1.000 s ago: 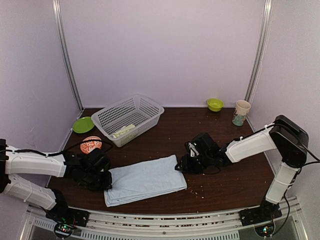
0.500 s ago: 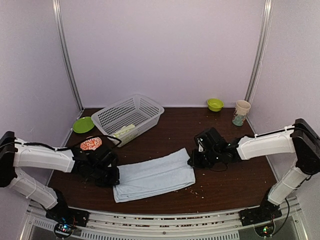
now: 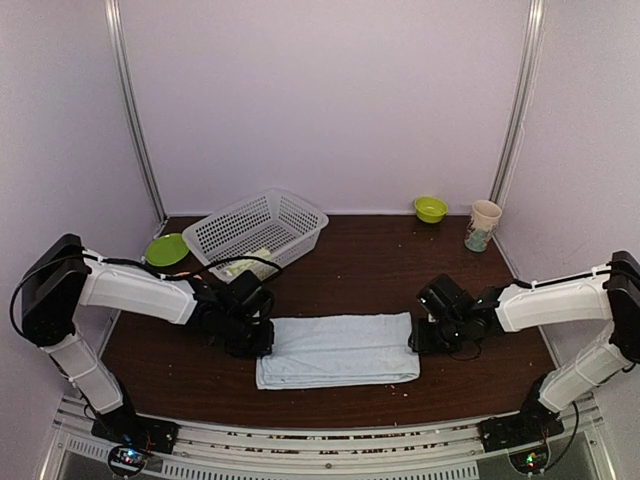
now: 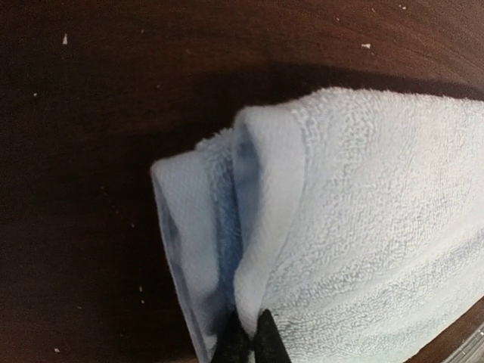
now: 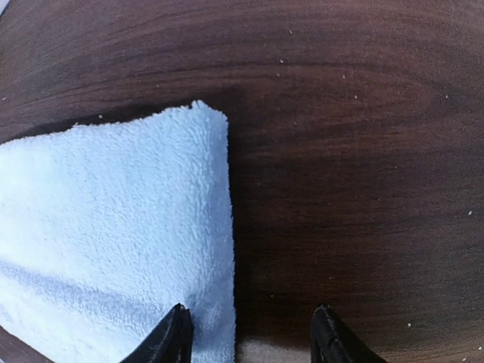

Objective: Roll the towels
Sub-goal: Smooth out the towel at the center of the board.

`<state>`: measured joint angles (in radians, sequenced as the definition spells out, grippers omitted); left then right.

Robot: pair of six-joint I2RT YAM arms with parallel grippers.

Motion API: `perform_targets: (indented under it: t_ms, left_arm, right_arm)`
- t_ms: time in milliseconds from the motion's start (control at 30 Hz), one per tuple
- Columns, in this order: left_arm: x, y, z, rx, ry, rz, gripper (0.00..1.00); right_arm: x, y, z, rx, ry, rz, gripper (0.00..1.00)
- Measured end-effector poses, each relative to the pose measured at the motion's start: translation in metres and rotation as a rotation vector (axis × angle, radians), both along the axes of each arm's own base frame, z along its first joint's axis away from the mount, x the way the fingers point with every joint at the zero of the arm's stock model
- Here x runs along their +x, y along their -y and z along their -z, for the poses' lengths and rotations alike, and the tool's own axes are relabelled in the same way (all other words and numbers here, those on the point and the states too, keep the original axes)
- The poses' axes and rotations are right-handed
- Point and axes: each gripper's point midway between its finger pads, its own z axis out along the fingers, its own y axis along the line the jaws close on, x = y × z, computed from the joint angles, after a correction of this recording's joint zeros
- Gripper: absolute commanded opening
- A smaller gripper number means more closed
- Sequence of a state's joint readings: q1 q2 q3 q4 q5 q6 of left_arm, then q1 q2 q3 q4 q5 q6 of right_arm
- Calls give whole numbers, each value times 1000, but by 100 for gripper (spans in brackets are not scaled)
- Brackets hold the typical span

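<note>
The left wrist view shows what the overhead view cannot: the left gripper point(image 4: 249, 342) is pinched together on the folded end of the pale blue towel point(image 4: 363, 227), where the stacked layers show. The right wrist view shows the right gripper point(image 5: 251, 334) with its jaws apart, one finger over the towel's other end and the other over bare table point(image 5: 348, 151). Only the overhead view takes in the whole towel, lying flat as a long strip across the near middle of the table between both arms, and the yellow-green towel point(image 3: 246, 263) well apart in the white mesh basket point(image 3: 290, 215) at the back left.
</note>
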<state>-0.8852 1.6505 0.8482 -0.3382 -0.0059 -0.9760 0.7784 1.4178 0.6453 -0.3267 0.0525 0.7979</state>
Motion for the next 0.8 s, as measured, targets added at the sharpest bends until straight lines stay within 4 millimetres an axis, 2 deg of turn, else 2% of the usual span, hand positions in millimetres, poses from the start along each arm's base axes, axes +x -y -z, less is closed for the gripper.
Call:
perform_targets:
  t_ms: [267,333,467,633,800]
  left_arm:
    - [-11,-16,-7,34,-10,8,0]
    - [-12,-19,-12,37,-6,10,0]
    - [-14,-21,-24,25,9,18,0]
    - [-16,-24,-23,36,1,20,0]
    - [-18,-26,-22,44,-4,20,0]
  right_arm:
    - [1,-5,-34,83,65,-14,55]
    - [0,-8,-43,114,78,-25,51]
    - [-8,-19,-51,162,68,-76,36]
    - [-28,-39,-40,175,7,-173,24]
    - [-53,-47,-3,113,-117,-240,22]
